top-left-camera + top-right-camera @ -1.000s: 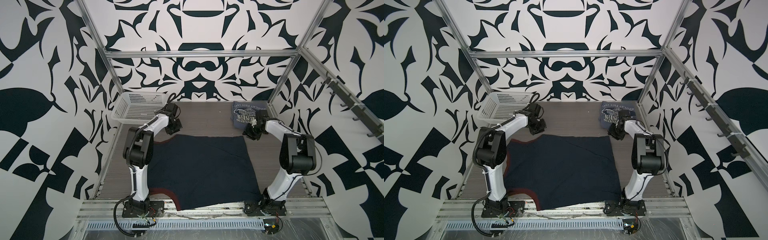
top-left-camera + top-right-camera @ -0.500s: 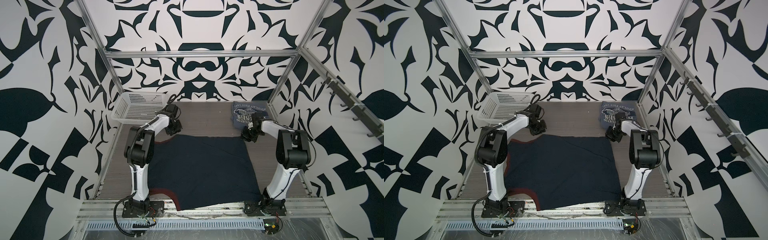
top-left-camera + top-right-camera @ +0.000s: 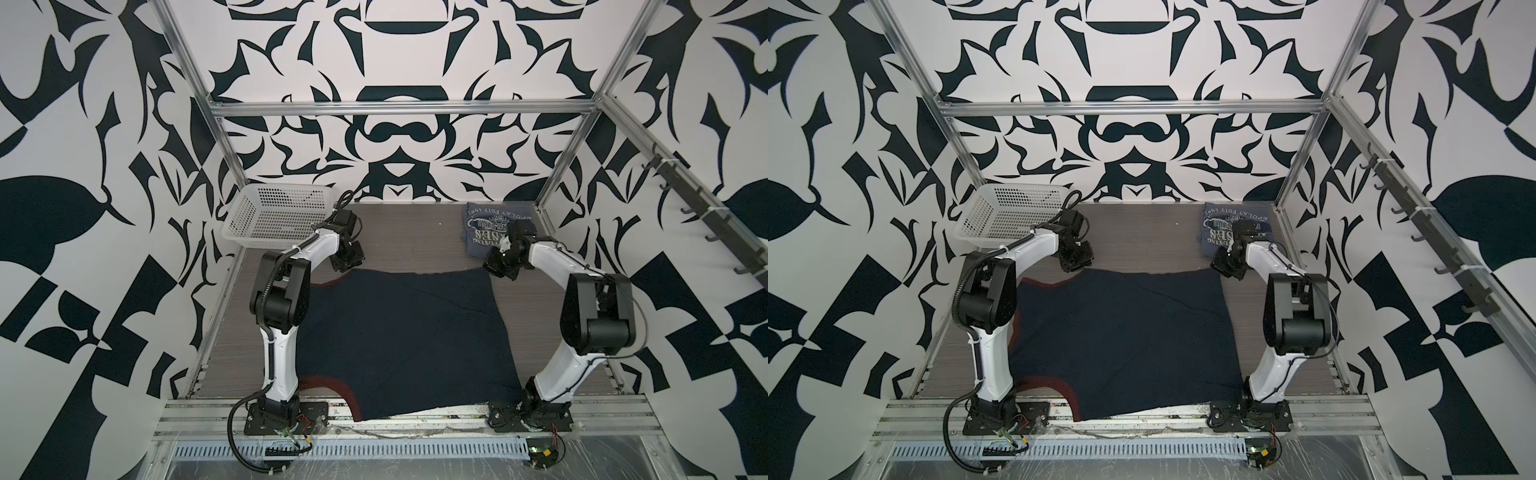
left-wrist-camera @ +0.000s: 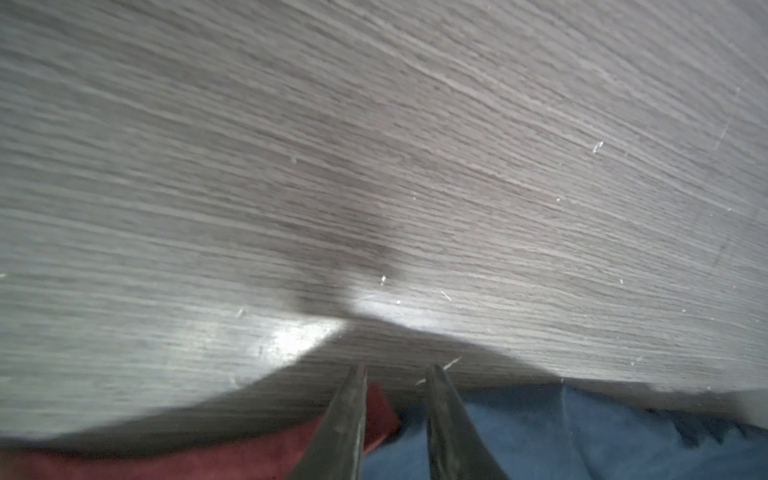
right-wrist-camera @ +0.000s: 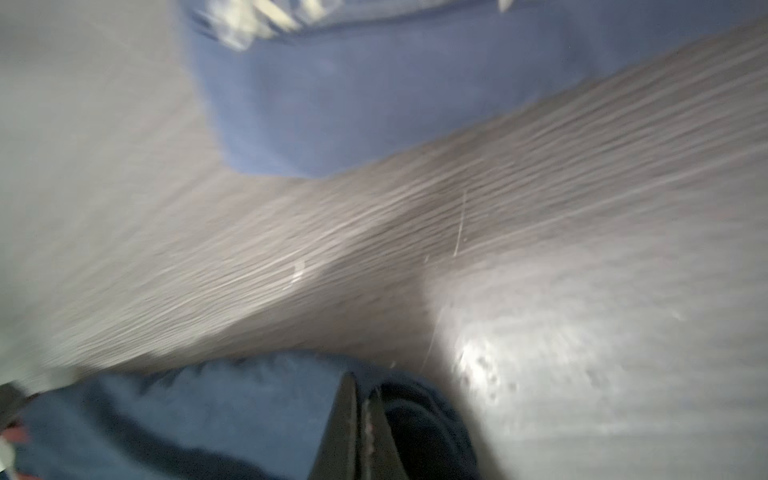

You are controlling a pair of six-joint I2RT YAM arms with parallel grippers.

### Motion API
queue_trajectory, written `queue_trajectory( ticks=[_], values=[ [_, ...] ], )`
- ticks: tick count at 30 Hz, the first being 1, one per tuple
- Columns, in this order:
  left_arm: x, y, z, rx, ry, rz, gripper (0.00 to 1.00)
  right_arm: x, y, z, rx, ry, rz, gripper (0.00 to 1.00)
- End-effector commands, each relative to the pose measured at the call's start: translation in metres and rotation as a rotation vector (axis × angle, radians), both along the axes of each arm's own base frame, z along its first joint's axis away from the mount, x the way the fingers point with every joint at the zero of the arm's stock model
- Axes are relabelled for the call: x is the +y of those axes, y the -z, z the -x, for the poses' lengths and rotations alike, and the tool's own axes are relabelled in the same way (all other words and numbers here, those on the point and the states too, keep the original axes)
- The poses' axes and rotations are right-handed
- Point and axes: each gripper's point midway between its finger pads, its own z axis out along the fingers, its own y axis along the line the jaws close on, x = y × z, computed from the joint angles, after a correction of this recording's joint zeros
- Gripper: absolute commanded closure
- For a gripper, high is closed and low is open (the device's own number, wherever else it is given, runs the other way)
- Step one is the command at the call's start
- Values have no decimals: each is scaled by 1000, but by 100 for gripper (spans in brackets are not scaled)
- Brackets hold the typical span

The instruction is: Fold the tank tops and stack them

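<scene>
The dark navy tank top point(image 3: 399, 332) point(image 3: 1121, 332) lies spread flat across the middle of the table, red trim along its left side. The grey-blue tank top point(image 3: 484, 228) point(image 3: 1219, 226) with white print lies folded at the back right. My left gripper point(image 3: 347, 266) point(image 4: 397, 374) hovers at the navy top's far left corner, its jaws a little apart over the red trim point(image 4: 380, 409), holding nothing. My right gripper point(image 3: 500, 270) point(image 5: 361, 388) is at the far right corner, jaws together, with navy cloth point(image 5: 419, 419) bunched at its tips.
A white perforated basket point(image 3: 274, 216) point(image 3: 1005, 216) leans at the back left, just behind the left arm. Bare wood-grain table point(image 3: 415, 241) runs between the navy top's far edge and the back wall. Metal frame posts stand at the corners.
The right gripper's jaws have closed at the navy top's far right corner. The left gripper's jaws have parted a little. Both arms stayed near the far edge.
</scene>
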Motion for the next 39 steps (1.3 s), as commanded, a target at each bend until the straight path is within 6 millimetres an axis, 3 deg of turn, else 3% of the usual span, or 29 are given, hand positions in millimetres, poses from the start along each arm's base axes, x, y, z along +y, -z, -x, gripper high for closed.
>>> queue_trajectory(
  ticks=[1, 5, 9, 16, 19, 22, 26, 31, 39],
  values=[
    [-3, -4, 6, 18, 29, 4, 71, 4, -23, 14, -70, 5, -17, 100],
    [-2, -9, 17, 15, 33, 12, 80, 17, -17, 48, -53, -8, -85, 100],
    [-4, -23, 33, -28, 46, 23, 85, 17, -12, 82, -32, -16, -80, 100],
    [-5, -14, 79, 6, 82, 9, 87, 14, -2, 130, -3, 17, -76, 100],
    [-4, -12, 90, 8, 88, 2, 82, 12, 7, 147, 38, 29, -67, 100],
    [1, -19, 81, -13, 63, -24, 64, 11, 13, 160, 61, 47, -66, 100],
    [-5, -39, 52, -46, 48, -44, 53, 7, 21, 177, 89, 87, -57, 100],
    [-16, -44, 26, -39, 45, -45, 43, 8, 31, 196, 118, 112, -65, 100],
    [-31, -17, 22, 72, 94, -89, 45, 10, 35, 207, 145, 101, -45, 100]
  ],
)
